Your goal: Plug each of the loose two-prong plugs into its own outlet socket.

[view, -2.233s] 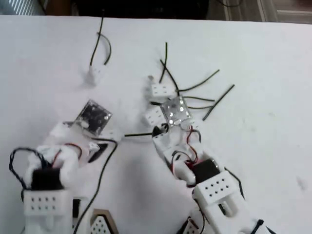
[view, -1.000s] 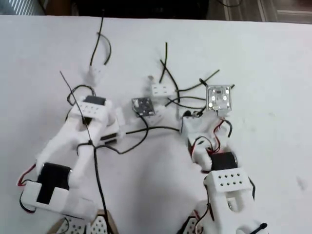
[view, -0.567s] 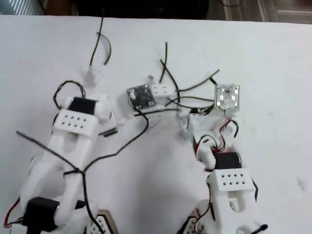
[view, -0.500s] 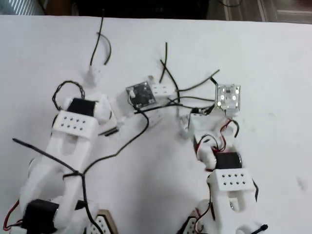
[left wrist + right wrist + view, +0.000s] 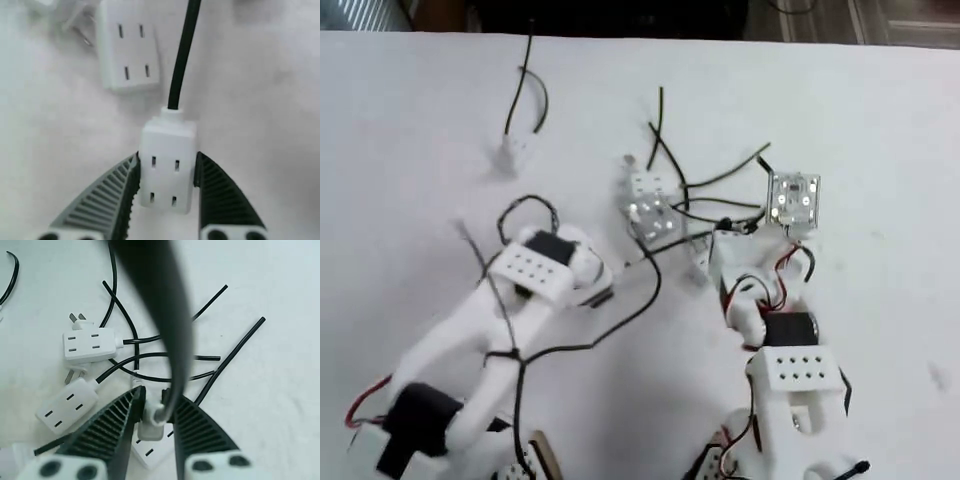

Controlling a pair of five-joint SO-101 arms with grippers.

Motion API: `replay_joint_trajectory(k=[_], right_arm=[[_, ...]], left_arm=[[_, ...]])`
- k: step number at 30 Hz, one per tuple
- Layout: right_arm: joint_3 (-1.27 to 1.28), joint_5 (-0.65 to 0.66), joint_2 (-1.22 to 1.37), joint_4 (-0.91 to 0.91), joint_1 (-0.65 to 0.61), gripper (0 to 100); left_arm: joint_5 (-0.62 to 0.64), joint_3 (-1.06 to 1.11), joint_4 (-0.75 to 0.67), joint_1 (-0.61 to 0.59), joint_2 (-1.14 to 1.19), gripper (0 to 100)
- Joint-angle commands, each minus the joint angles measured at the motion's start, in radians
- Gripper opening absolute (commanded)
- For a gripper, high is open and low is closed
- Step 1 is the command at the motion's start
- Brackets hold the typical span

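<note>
**Mia:** What do the left jaws have?

**Ben:** They are shut tight on a white socket block point(image 5: 167, 140), one jaw on each side. Its black cord point(image 5: 182, 60) runs off over the table point(image 5: 260, 75). Another socket block point(image 5: 129, 50) lies near it, not touching.

**Mia:** And the right jaws?

**Ben:** They pinch a small white plug point(image 5: 149, 426). Its thick cord point(image 5: 165, 315) loops up right in front of that camera. I cannot see the prongs. A third block point(image 5: 145, 446) lies just under the plug.

**Mia:** So what could go wrong?

**Ben:** I think the prongs could miss the little slots. The thick cord hides a lot, so lining up is hard. A push that is a bit off could bend the prongs. It could also shove the block away, if nothing holds it down.

**Mia:** Anything else?

**Ben:** Yes, the thin cords point(image 5: 225, 355) cross each other. One tug could drag a loose block point(image 5: 92, 345) along. The block in the left jaws could also twist if its cord pulls sideways. Then the slots would point the wrong way.
</note>
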Motion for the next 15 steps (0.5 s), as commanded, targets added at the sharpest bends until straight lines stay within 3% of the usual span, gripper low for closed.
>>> replay_joint_trajectory(k=[1,4,10,15], right_arm=[[-0.052,-0.011,0.004,-0.016,-0.001,1.8],[-0.052,-0.011,0.004,-0.013,-0.001,1.8],[-0.051,-0.011,0.004,-0.007,-0.024,1.8],[-0.052,-0.011,0.004,0.039,-0.13,1.8]], left_arm=[[0.048,-0.04,-0.014,0.012,0.084,23],[0.13,-0.098,0.054,-0.008,0.097,31],[0.123,-0.279,0.304,-0.059,-0.004,31],[0.127,-0.287,0.359,-0.183,-0.243,31]])
